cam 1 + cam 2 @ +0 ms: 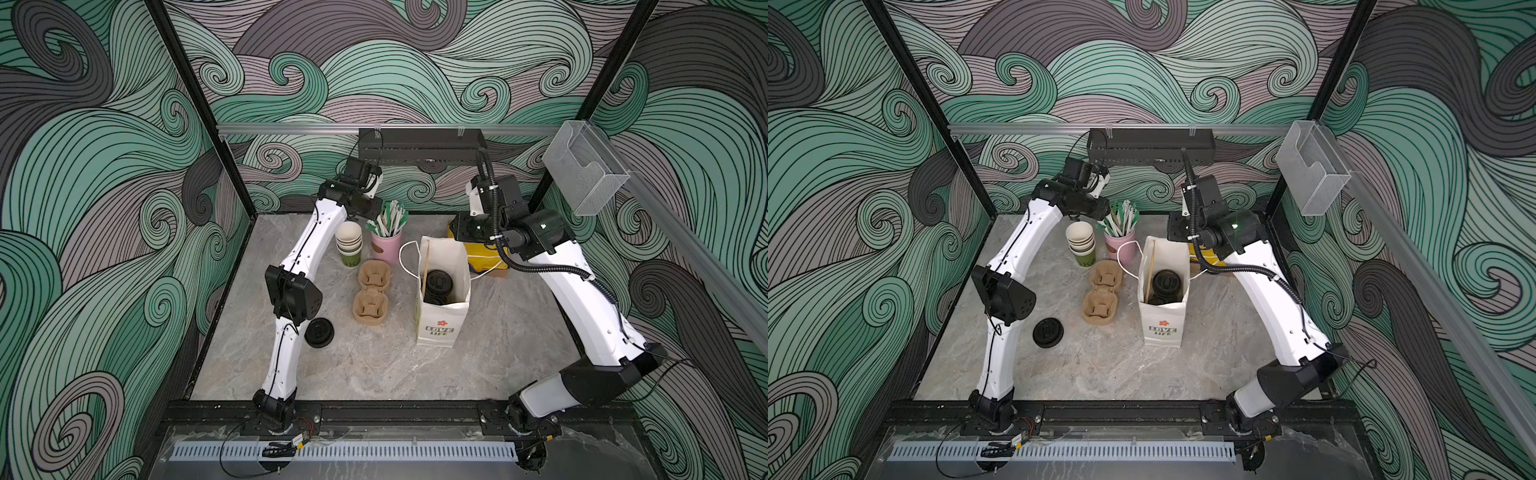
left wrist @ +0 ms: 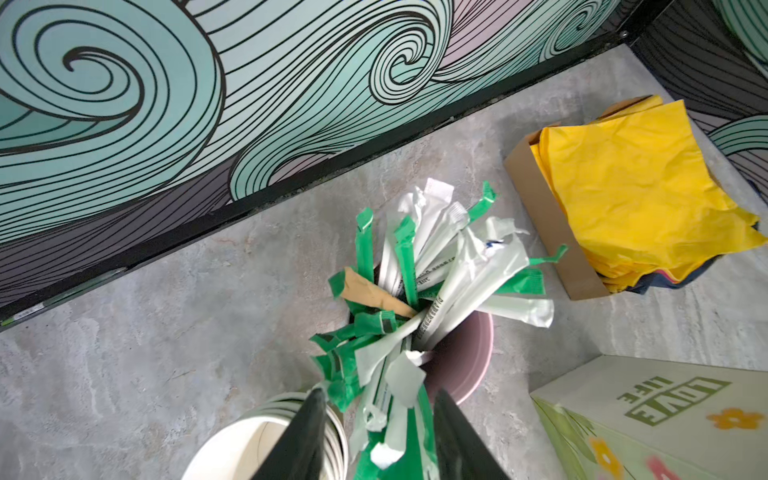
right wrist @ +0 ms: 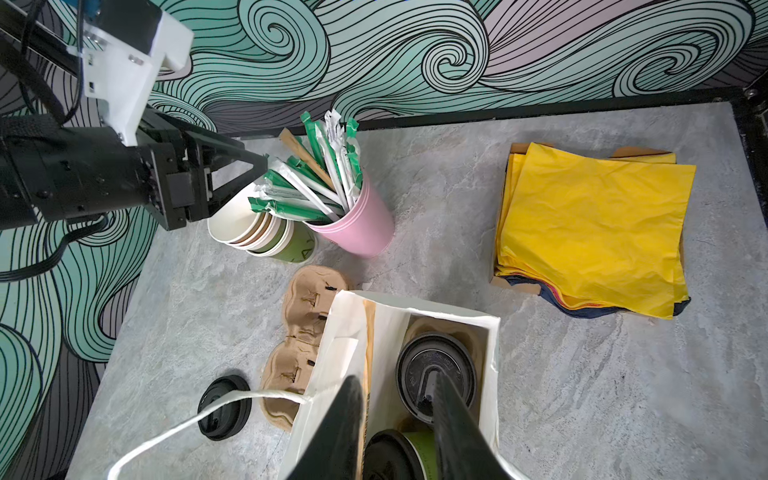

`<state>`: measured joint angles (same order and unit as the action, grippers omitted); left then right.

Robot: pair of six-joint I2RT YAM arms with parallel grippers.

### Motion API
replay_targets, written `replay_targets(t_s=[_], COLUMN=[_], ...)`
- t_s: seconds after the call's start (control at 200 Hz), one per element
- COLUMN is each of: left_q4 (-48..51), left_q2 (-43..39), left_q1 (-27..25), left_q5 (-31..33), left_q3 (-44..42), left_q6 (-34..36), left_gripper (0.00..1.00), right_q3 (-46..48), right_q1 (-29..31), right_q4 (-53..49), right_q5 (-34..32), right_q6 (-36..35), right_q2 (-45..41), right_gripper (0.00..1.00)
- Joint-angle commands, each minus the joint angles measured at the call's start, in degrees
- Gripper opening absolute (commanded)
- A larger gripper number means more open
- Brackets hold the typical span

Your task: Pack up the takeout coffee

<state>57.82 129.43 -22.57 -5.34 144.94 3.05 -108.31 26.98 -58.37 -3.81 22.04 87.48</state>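
Two takeout coffee cups (image 3: 432,353) stand side by side in the white paper bag (image 1: 441,328), which sits upright and open-mouthed on the grey marbled tabletop (image 1: 374,365). Each is olive-green paper under a black round sip lid. The green wall shows only on the nearer cup (image 3: 419,453), in the right wrist view. Both are upright, long axis vertical, lids facing up. One thin brown stick (image 1: 426,266) leans along a wall of the bag. The right gripper (image 3: 395,378) hangs over the bag's mouth, fingers apart with nothing between them.

Left of the bag, one loose black lid (image 1: 319,332) lies flat on the tabletop. Farther back sits a brown pulp carrier (image 1: 371,296) with two pockets; whether it is one or a stack I cannot tell. Behind it stands one nested stack of empty olive-green cups (image 1: 349,243), four or five rims showing. Just beside that is one pink cup (image 1: 386,247) crammed with green and white wrapped straws (image 2: 440,266). The left gripper (image 2: 376,395) is over those straws, fingers apart with wrappers standing between them. Far right, one cardboard box (image 2: 540,208) holds yellow napkins (image 2: 631,187).
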Motion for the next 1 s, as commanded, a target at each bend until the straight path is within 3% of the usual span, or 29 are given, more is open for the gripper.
replay_targets(t_s=[0.0,0.495,0.69,0.886,0.991], left_q4=[-3.4,-4.4,-5.3,-5.1,-5.4], left_q2=[1.0,3.7,4.4,3.8,2.6], left_q1=[-0.5,-0.5,-0.5,-0.5,-0.5], left_q5=[-4.7,-3.7,-3.7,-3.5,-3.7], left_q3=[-0.3,-1.2,-0.8,-0.5,-0.8], left_q6=[1.0,3.7,3.4,3.9,3.7], left_gripper=[0.45,0.31,0.19,0.00,0.00], right_q3=[-0.9,-0.3,-0.5,-0.3,-0.1], right_q1=[-0.2,-0.2,-0.2,-0.2,-0.2], right_q4=[-1.2,-1.9,-1.9,-1.9,-1.9], right_q5=[1.1,0.9,0.5,-0.1,-0.1], right_q6=[0.0,1.2,1.3,1.3,1.5], right_q2=[0.4,-0.5,-0.9,-1.5,-1.8], right_gripper=[0.31,0.31,0.30,0.30,0.30])
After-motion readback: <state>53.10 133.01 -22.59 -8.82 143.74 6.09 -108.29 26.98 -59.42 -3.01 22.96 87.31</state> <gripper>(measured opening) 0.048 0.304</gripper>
